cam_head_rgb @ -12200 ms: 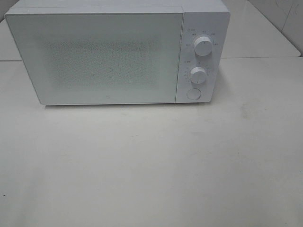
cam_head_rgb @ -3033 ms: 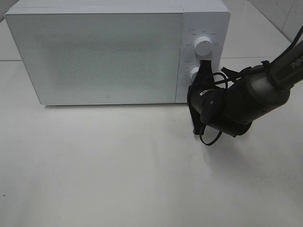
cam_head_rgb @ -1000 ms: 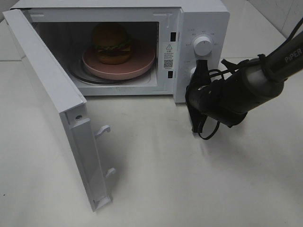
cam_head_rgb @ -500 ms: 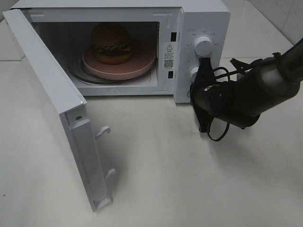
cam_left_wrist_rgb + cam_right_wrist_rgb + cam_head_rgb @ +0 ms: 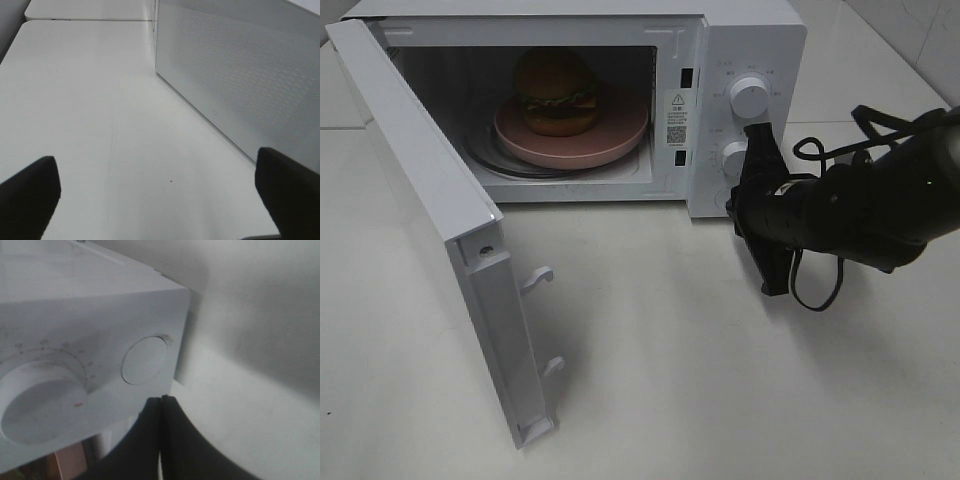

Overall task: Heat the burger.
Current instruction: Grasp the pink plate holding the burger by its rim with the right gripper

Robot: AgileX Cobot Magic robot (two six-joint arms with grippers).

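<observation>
Burger (image 5: 556, 92) sat on pink plate (image 5: 620, 135) inside microwave (image 5: 750, 40), door (image 5: 420, 200) wide open. R gripper (image 5: 757, 140) jaws together near release button (image 5: 145, 360); L gripper (image 5: 157, 200) jaws apart, empty. Risk: door unshut = no heating; hard push could shift oven.

Dial labels (image 5: 721, 93) unreadable; left claw (image 5: 157, 172) cropped at edges.

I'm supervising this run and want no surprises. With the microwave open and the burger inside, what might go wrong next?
The door stands wide open; a hard push from the open left gripper may slide the microwave or jolt the burger on its pink plate. The shut right gripper sits close to the lower knob, and its loose cable could catch there.
</observation>
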